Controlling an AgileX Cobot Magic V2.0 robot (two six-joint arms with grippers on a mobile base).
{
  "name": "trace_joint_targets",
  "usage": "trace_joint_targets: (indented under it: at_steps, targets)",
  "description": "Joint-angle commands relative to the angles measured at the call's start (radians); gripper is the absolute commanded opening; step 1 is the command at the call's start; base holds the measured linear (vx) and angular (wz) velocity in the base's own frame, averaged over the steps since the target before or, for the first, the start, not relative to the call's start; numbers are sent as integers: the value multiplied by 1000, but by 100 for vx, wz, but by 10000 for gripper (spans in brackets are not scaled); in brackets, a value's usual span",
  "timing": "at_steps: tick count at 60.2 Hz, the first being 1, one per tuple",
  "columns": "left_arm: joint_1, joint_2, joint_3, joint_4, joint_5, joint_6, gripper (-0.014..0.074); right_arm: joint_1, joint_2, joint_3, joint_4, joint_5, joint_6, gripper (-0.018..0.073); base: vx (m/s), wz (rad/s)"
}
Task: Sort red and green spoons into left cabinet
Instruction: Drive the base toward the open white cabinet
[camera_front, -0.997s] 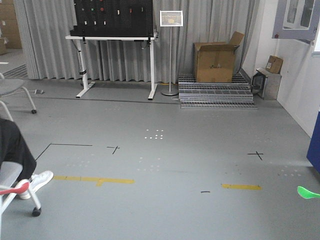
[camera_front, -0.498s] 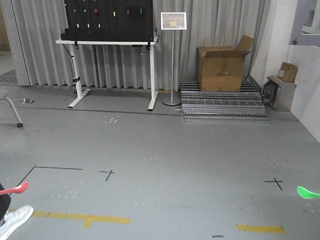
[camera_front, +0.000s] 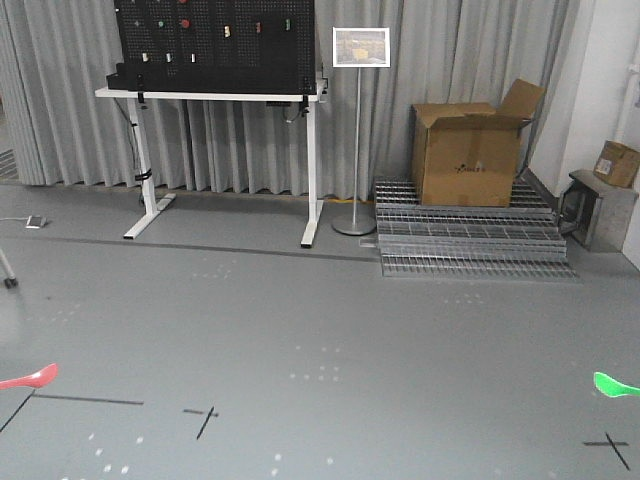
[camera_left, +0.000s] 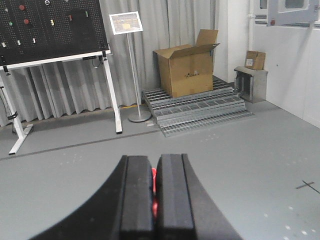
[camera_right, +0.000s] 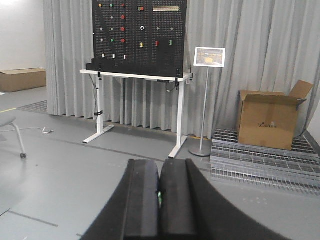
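While the front view looks across a grey floor (camera_front: 320, 320) toward a white-legged worktop (camera_front: 215, 97) carrying a black pegboard (camera_front: 210, 45), two spoon bowls poke in at the lower edges of the picture. The bowl of the red spoon (camera_front: 32, 377) enters from the left edge, well in front of the worktop and to its left, raised above the floor. The bowl of the green spoon (camera_front: 612, 384) enters from the right edge, well in front of the worktop and far to its right. The two spoons are well apart.

From the left wrist view, the left gripper (camera_left: 154, 162) fills the bottom of the picture. Its black jaws are pressed almost together, pinching the red spoon, which shows only as a thin red sliver in the slit between them. The worktop stands far beyond, up and to the left.

From the right wrist view, the right gripper (camera_right: 160, 167) has its black jaws clamped on the green spoon, of which only a speck of green shows in the gap. The worktop stands straight beyond it.

Just right of the worktop is a framed sign (camera_front: 360, 47) on a slender pole. Further right, an open cardboard box (camera_front: 468, 155) sits on a low stack of metal grating (camera_front: 470, 240). Grey curtains (camera_front: 60, 90) hang behind the worktop. A black tape cross (camera_front: 205, 420) marks the floor in front of it.
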Motion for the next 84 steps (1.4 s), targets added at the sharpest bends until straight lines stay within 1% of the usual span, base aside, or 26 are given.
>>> trace_joint_targets:
  at_steps: [1, 49, 84]
  targets:
    - [-3, -2, -27, -87, 15, -6, 0, 1, 2, -36, 0, -68, 4, -6, 69, -1]
    - [-3, -2, -27, -87, 18, -6, 0, 1, 2, -36, 0, -69, 4, -6, 69, -2]
    - [-3, -2, -27, -87, 14, -6, 0, 1, 2, -36, 0, -69, 4, -6, 65, -23]
